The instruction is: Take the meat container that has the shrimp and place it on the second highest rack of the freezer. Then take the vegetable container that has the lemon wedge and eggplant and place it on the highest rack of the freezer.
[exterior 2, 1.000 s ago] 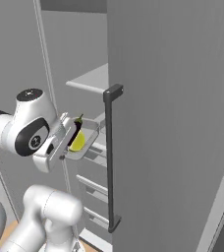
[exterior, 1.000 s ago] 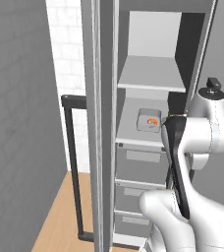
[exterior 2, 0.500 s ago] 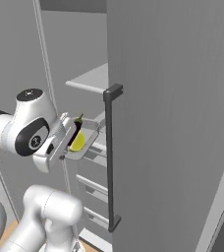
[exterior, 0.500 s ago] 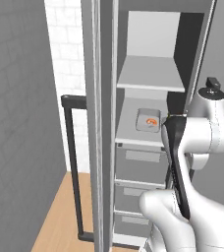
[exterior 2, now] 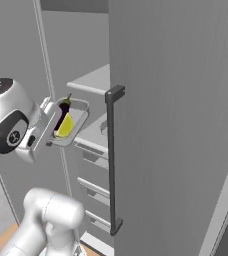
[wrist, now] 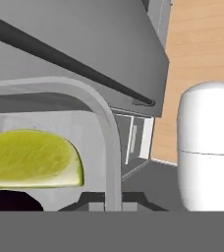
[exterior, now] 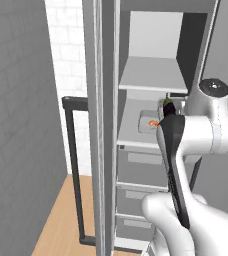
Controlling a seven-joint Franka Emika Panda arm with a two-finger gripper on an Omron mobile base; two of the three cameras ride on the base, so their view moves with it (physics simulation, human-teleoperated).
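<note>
The two-finger gripper [exterior 2: 50,131] is clamped on the rim of the shallow grey vegetable container [exterior 2: 72,125], tilted, holding a yellow lemon wedge [exterior 2: 65,125] and dark eggplant [exterior 2: 62,111]. At 10 o'clock of the arm, the grey shrimp container [exterior: 147,122] sits on the freezer's second highest rack [exterior: 132,134].

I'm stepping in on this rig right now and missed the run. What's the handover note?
Gripper: shut on the vegetable container, held tilted in front of the open freezer.
Vegetable container: lemon wedge and eggplant inside, not yet shelved.
Meat container: with the shrimp, already on the second highest rack.
Left: set the vegetable container on the highest rack, then release.
</note>
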